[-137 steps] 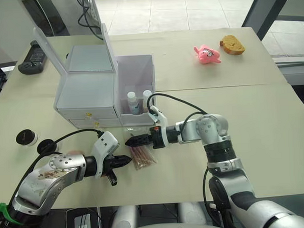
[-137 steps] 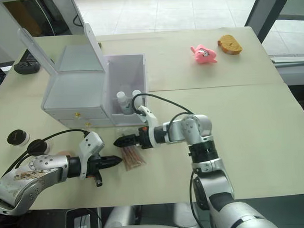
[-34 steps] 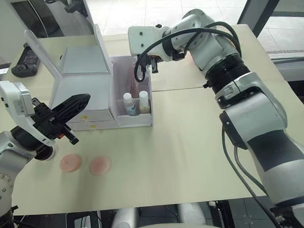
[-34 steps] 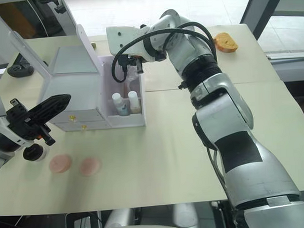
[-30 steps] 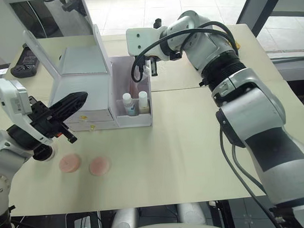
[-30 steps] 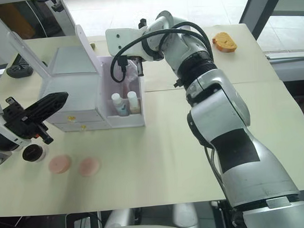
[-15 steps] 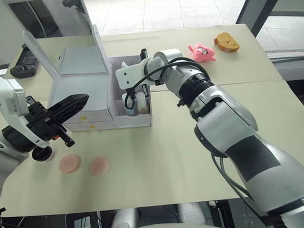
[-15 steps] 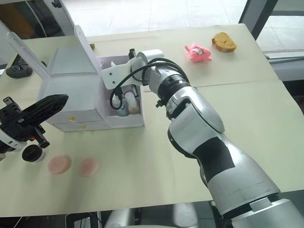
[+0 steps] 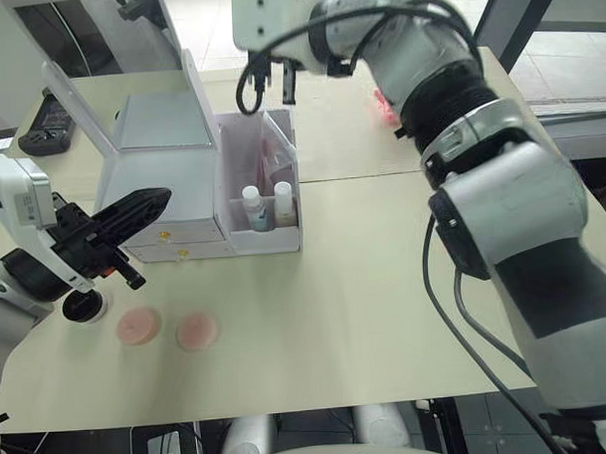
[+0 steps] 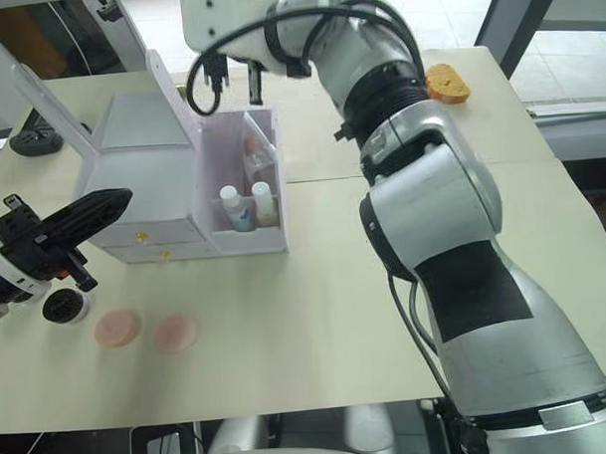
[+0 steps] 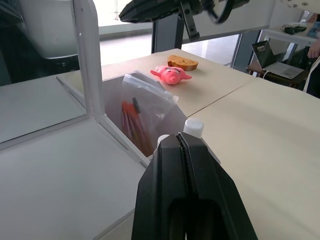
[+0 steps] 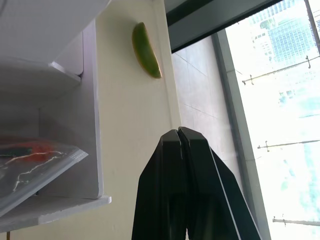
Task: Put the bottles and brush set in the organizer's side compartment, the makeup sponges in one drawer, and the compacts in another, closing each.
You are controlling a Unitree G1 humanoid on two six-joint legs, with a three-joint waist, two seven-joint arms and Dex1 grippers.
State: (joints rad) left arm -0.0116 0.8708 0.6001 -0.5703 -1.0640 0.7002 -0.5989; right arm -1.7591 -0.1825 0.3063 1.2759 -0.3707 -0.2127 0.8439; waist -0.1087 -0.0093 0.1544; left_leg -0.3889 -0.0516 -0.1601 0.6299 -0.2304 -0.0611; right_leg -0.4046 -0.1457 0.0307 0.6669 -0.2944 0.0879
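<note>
A pale cream table [image 9: 386, 314] spans most of the scene, with a thin seam running across it where two sections meet. Beyond its far edge lies a floor of large light tiles [image 9: 306, 23], brightly lit by daylight. A dark slanted post [image 9: 505, 11] rises at the far right corner, and a grey ledge [image 9: 578, 118] sits just past the table's right side. In the left wrist view, a second table [image 11: 295, 37] with a laptop stands in the distance. The right wrist view looks out through a tall window [image 12: 280, 75] with a dark frame onto sunlit high-rise buildings.
</note>
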